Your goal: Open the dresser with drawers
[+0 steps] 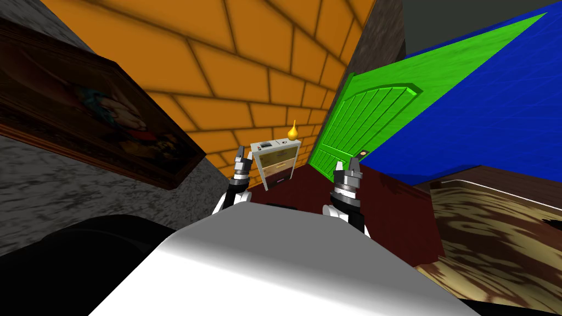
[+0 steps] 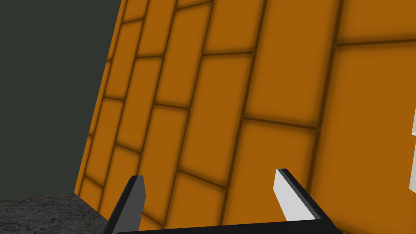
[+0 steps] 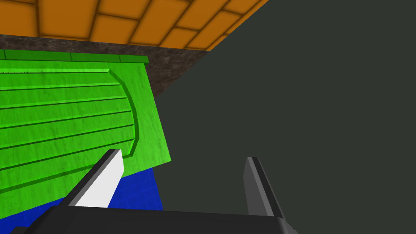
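Note:
The dresser [image 1: 276,163] is a small white-grey cabinet with tan drawer fronts, all closed flush. It stands some way ahead of me against the orange brick wall [image 1: 247,71]. My left gripper [image 1: 243,155] is raised in front of me, left of the dresser and short of it. Its fingers are open with nothing between them in the left wrist view [image 2: 209,191], which faces the brick wall. A pale edge [image 2: 413,154] shows beside that gripper. My right gripper [image 1: 347,164] is held up right of the dresser, open and empty [image 3: 183,178].
A yellow pear-shaped ornament [image 1: 292,131] stands on the dresser top with small dark items. A green door [image 1: 362,120] is in the blue wall right of the dresser. A framed picture [image 1: 93,120] hangs on the grey left wall. A bed-like piece of furniture with a patterned cover stands on the dark red floor.

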You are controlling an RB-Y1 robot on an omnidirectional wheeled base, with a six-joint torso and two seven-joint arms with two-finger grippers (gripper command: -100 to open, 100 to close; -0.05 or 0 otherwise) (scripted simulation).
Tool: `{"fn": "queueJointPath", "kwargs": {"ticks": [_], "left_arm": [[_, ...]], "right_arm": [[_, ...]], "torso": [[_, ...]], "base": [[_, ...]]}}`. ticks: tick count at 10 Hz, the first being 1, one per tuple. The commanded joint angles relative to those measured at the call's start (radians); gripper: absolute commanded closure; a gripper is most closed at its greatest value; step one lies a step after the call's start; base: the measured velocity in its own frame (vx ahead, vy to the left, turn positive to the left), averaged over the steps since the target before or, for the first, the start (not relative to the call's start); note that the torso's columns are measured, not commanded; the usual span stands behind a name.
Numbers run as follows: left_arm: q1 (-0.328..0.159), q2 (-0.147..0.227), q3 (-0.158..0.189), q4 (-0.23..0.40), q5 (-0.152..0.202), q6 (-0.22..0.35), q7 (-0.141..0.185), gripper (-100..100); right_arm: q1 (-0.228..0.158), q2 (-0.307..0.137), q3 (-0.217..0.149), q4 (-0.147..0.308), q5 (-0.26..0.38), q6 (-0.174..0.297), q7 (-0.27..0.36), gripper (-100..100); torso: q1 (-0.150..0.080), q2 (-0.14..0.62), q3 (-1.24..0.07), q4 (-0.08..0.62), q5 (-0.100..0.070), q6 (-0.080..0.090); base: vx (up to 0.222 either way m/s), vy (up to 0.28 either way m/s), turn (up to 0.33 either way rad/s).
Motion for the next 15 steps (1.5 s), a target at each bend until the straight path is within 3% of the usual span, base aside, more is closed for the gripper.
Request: {"fn": "queueJointPath", "kwargs": {"ticks": [1, 9, 10, 12, 15], "left_arm": [[0.0, 0.0, 0.0, 0.0, 0.0, 0.0, 0.0, 0], [0.0, 0.0, 0.0, 0.0, 0.0, 0.0, 0.0, 0], [0.005, 0.04, 0.008, -0.004, 0.008, 0.017, 0.001, -100], [0.015, 0.077, 0.024, -0.01, 0.024, 0.052, 0.003, -100], [0.031, 0.094, 0.05, -0.019, 0.05, 0.109, 0.006, -100]], "right_arm": [[0.0, 0.0, 0.0, 0.0, 0.0, 0.0, 0.0, 0], [0.0, 0.0, 0.0, 0.0, 0.0, 0.0, 0.0, 0], [0.0, 0.0, 0.0, 0.0, 0.0, 0.0, 0.0, 0], [0.0, 0.0, 0.0, 0.0, 0.0, 0.0, 0.0, 0], [0.001, 0.0, 0.0, 0.0, 0.0, 0.0, 0.0, 0]], "torso": [[0.0, 0.04, -0.082, 0.041, 0.0, 0.0], [0.0, 0.618, -1.234, 0.617, 0.0, 0.0], [0.0, 0.691, -1.382, 0.691, 0.0, 0.0], [-0.003, 0.731, -1.473, 0.733, -0.001, 0.0], [-0.001, 0.736, -1.477, 0.737, -0.001, 0.0]], "base": [[0.0, 0.0, 0.0], [0.0, 0.0, 0.0], [0.058, -0.032, 0.054], [0.12, -0.085, 0.087], [0.19, -0.147, 0.104]]}}
